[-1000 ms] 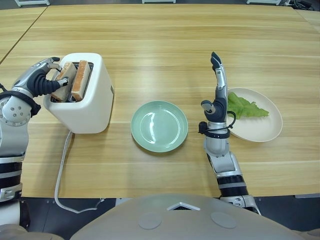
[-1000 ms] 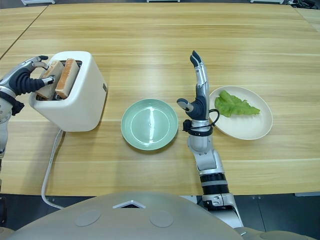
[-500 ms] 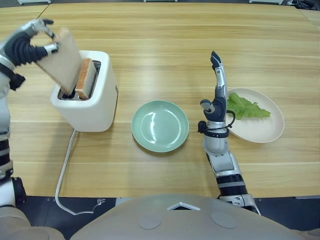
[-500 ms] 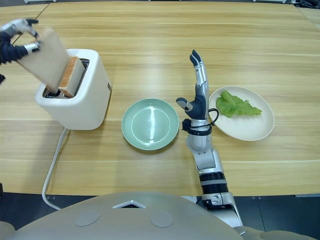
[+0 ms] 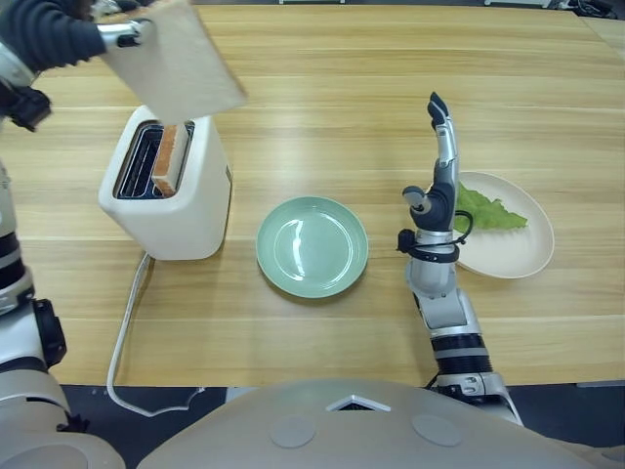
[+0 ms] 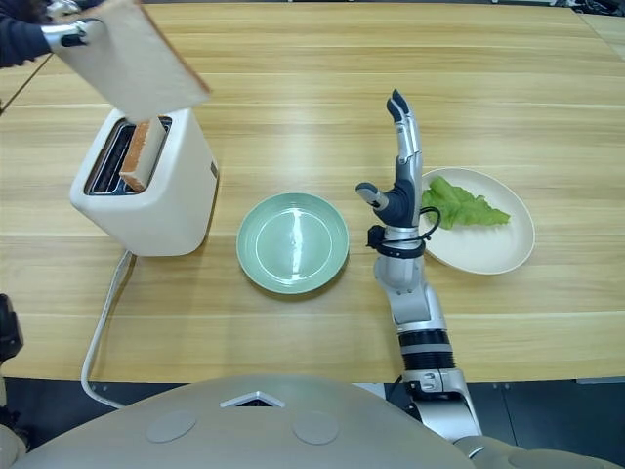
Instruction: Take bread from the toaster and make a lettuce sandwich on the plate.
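Observation:
My left hand [image 5: 54, 34] is raised at the top left, shut on a slice of bread [image 5: 174, 61] that hangs clear above the white toaster [image 5: 168, 200]. A second slice of bread [image 5: 168, 163] still stands in the toaster's right slot. The empty green plate [image 5: 312, 245] lies in the middle of the table. A lettuce leaf [image 5: 485, 210] rests on a cream plate [image 5: 518, 256] at the right. My right hand [image 5: 437, 166] stands upright between the two plates, fingers straight and holding nothing.
The toaster's white cord [image 5: 125, 332] runs from its base down over the table's front edge. Bare wooden tabletop [image 5: 322, 88] stretches behind the plates and toaster.
My left hand has lifted the bread slice fully out of the toaster, up and to the right. The right hand has shifted slightly to the right, still upright.

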### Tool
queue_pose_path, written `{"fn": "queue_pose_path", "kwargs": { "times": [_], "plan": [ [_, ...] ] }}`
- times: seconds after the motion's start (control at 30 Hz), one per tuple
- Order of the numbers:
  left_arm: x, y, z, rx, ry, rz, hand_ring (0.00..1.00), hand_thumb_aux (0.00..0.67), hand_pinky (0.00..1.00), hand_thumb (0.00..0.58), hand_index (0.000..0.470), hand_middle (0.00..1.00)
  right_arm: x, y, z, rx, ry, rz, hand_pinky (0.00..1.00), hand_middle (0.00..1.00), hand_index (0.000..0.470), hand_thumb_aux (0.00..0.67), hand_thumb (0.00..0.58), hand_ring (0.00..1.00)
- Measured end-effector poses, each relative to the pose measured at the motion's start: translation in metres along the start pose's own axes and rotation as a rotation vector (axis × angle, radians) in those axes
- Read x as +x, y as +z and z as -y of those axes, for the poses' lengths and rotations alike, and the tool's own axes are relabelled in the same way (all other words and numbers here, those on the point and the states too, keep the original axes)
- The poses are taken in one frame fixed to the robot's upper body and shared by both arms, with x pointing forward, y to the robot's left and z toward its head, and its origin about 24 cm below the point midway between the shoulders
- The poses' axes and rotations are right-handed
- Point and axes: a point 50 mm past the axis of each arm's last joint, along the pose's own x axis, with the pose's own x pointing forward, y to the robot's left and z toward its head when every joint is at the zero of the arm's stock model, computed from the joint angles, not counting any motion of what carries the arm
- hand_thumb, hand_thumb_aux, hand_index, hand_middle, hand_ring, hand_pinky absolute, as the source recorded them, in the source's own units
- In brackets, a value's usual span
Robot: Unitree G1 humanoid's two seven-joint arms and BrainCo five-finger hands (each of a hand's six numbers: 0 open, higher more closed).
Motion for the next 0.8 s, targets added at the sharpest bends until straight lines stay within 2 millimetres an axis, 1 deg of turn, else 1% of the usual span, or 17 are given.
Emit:
{"fn": "queue_pose_path", "kwargs": {
  "times": [0.03, 0.07, 0.13, 0.17, 0.23, 0.3, 0.37, 0.43, 0.5, 0.57, 0.63, 0.73, 0.77, 0.8],
  "plan": [
    [0.008, 0.000, 0.010, -0.060, -0.055, 0.023, 0.00, 0.670, 0.00, 0.580, 0.470, 0.00, 0.004, -0.006, 0.008, -0.047, 0.007, -0.003, 0.00, 0.00, 0.000, 0.000, 0.000, 0.00],
    [0.010, 0.000, 0.015, -0.078, -0.078, 0.025, 0.00, 0.670, 0.00, 0.580, 0.470, 0.00, 0.006, -0.008, 0.012, -0.068, 0.008, -0.003, 0.00, 0.00, 0.000, 0.000, 0.000, 0.00],
    [0.025, -0.003, 0.035, -0.190, -0.173, 0.035, 0.00, 0.670, 0.00, 0.580, 0.470, 0.00, 0.015, -0.022, 0.030, -0.230, 0.088, -0.028, 0.00, 0.00, 0.000, 0.000, 0.000, 0.00],
    [0.034, -0.006, 0.051, -0.257, -0.239, 0.033, 0.00, 0.670, 0.00, 0.580, 0.470, 0.00, 0.022, -0.033, 0.042, -0.367, 0.172, -0.055, 0.00, 0.00, 0.000, 0.000, 0.000, 0.00],
    [0.044, -0.008, 0.071, -0.326, -0.314, 0.027, 0.00, 0.670, 0.00, 0.580, 0.470, 0.00, 0.025, -0.048, 0.055, -0.586, 0.345, -0.095, 0.00, 0.00, 0.000, 0.000, 0.000, 0.00],
    [0.052, -0.011, 0.087, -0.366, -0.365, 0.016, 0.00, 0.670, 0.00, 0.580, 0.470, 0.00, 0.022, -0.063, 0.064, -0.770, 0.526, -0.131, 0.00, 0.00, 0.000, 0.000, 0.000, 0.00],
    [0.057, -0.024, 0.115, -0.427, -0.443, -0.039, 0.00, 0.670, 0.00, 0.580, 0.470, 0.00, 0.011, -0.084, 0.077, -0.946, 0.729, -0.198, 0.00, 0.00, 0.000, 0.000, 0.000, 0.00],
    [0.057, -0.038, 0.137, -0.484, -0.500, -0.112, 0.00, 0.670, 0.00, 0.580, 0.470, 0.00, -0.002, -0.101, 0.088, -1.031, 0.862, -0.264, 0.00, 0.00, 0.000, 0.000, 0.000, 0.00],
    [0.057, -0.045, 0.153, -0.512, -0.553, -0.164, 0.00, 0.670, 0.00, 0.580, 0.470, 0.00, -0.009, -0.111, 0.095, -1.079, 0.941, -0.294, 0.00, 0.00, 0.000, 0.000, 0.000, 0.00],
    [0.058, -0.049, 0.170, -0.525, -0.607, -0.210, 0.00, 0.670, 0.00, 0.580, 0.470, 0.00, -0.011, -0.116, 0.103, -1.123, 0.992, -0.311, 0.00, 0.00, 0.000, 0.000, 0.000, 0.00],
    [0.058, -0.052, 0.182, -0.537, -0.661, -0.243, 0.00, 0.670, 0.00, 0.580, 0.470, 0.00, -0.010, -0.119, 0.110, -1.150, 1.019, -0.318, 0.00, 0.00, 0.000, 0.000, 0.000, 0.00],
    [0.057, -0.060, 0.192, -0.526, -0.695, -0.305, 0.00, 0.670, 0.00, 0.580, 0.470, 0.00, -0.010, -0.121, 0.108, -1.153, 1.048, -0.318, 0.00, 0.00, 0.000, 0.000, 0.000, 0.00],
    [0.057, -0.063, 0.195, -0.521, -0.698, -0.328, 0.00, 0.670, 0.00, 0.580, 0.470, 0.00, -0.010, -0.122, 0.107, -1.150, 1.054, -0.315, 0.00, 0.00, 0.007, 0.011, 0.018, 0.00],
    [0.057, -0.068, 0.197, -0.505, -0.698, -0.355, 0.00, 0.670, 0.00, 0.580, 0.470, 0.00, -0.011, -0.122, 0.105, -1.149, 1.062, -0.313, 0.00, 0.00, 0.135, 0.192, 0.285, 0.00]
  ]
}}
